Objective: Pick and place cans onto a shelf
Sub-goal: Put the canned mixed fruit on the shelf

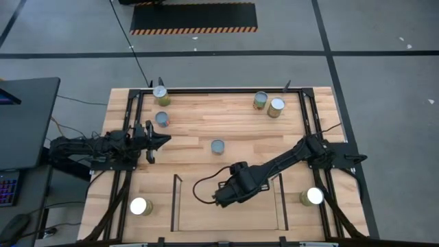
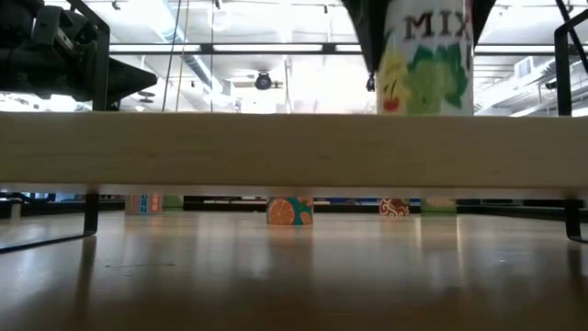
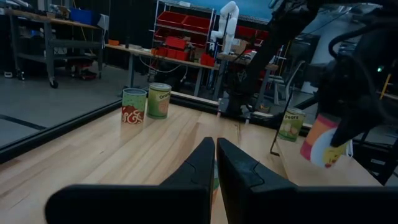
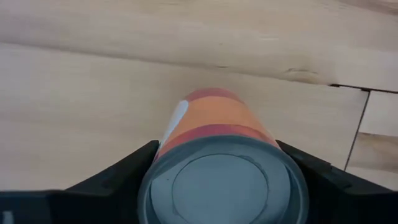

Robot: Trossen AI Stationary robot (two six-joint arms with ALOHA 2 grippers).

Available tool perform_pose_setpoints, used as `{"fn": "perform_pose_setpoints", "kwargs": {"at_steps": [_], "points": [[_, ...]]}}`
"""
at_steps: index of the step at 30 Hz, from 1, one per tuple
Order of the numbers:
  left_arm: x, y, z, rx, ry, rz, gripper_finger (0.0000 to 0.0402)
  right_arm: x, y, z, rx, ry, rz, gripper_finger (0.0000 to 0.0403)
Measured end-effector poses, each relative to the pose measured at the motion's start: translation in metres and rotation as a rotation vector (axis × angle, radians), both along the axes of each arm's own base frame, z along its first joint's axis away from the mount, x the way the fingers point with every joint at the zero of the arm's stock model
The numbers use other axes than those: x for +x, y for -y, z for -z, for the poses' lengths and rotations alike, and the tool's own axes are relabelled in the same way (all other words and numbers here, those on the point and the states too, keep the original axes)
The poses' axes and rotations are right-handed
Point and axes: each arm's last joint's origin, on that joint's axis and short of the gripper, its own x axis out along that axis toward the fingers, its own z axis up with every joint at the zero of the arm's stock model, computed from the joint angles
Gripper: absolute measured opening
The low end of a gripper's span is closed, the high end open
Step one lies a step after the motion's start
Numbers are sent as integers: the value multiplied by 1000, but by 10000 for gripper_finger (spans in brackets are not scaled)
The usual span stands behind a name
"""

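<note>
My right gripper (image 1: 226,192) is shut on a can with an orange and yellow label (image 4: 214,134), over the light-wood shelf (image 1: 206,216). In the low view this can (image 2: 427,64) stands just above the shelf board (image 2: 276,147), which hides its bottom end. My left gripper (image 1: 163,141) is shut and empty at the table's left side, well above the wood. Other cans stand on their bottoms on the table: two at the far left (image 1: 160,92) (image 1: 162,119), two at the far right (image 1: 260,100) (image 1: 276,106) and one in the middle (image 1: 217,146). My right gripper pinches the can's side wall (image 4: 168,140) between its two fingers, one finger (image 4: 109,177) on each side. The fingers come from above and lie along the can, whose grey top (image 4: 227,183) faces the wrist. In the left wrist view the can (image 3: 323,146) hangs clear and somewhat tilted.
Two cans with shining tops stand near the front corners, left (image 1: 140,206) and right (image 1: 313,197). Thin black rods (image 1: 176,202) (image 1: 279,199) edge the shelf. The large black frame (image 1: 305,116) runs along the table's sides and back. A cable (image 1: 202,185) loops by the right gripper.
</note>
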Motion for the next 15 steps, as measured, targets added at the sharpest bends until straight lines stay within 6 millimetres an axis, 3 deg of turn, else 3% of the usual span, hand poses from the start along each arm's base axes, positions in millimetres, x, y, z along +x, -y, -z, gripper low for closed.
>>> {"fn": "perform_pose_setpoints", "kwargs": {"at_steps": [8, 15], "points": [[0, 0, 0, 0, 3, 0, 25, 16, 13, 12, 83, -12, -42, 309], [0, 0, -1, -1, 11, 0, 25, 15, 12, 12, 86, -22, -70, 315]]}}
